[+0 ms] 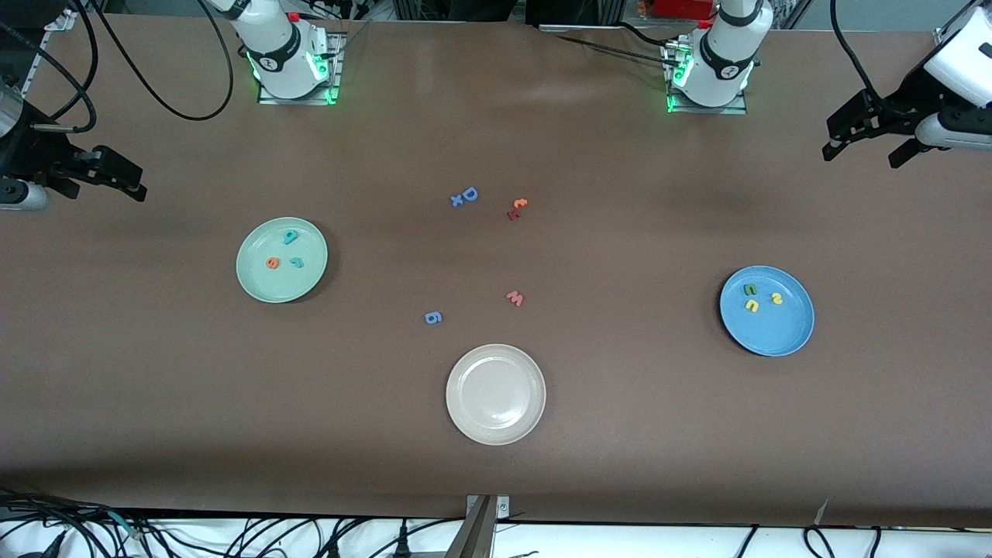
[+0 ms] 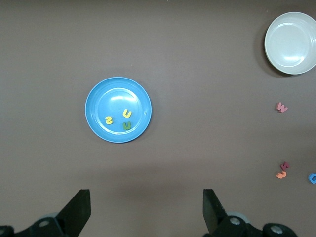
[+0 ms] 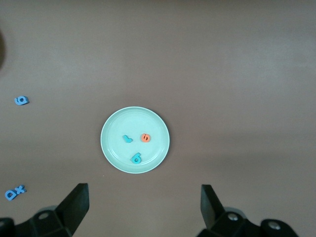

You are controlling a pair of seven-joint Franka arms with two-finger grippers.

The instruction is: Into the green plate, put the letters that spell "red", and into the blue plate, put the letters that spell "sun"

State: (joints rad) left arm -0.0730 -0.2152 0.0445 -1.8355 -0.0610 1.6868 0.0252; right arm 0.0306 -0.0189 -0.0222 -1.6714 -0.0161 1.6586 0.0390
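Front view is showing 3 "red" letters (image 1: 283, 250) lying in the green plate (image 1: 260, 285), 3 "sun" letters (image 1: 761, 297) in the blue plate (image 1: 775, 337), light soft foam likely needing an edge pinch, left gripper (image 1: 866, 147) and right gripper (image 1: 116, 174) both hanging spread and empty

The brown table (image 1: 620, 434) carries three round plastic plates, mint-green (image 1: 256, 288), sky-blue (image 1: 779, 337), cream-white (image 1: 496, 426), plus scattered loose foam letters (image 1: 514, 297).

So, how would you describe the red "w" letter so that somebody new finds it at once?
Start at the cream-white plate, the plate nearest the front camera, in the middle of the table. Just farther from the camera than its rim lie two loose letters on the bare table: the red "w" and a blue "g"-like letter. The "w" is the pinkish-red one, lying toward the left arm's end.
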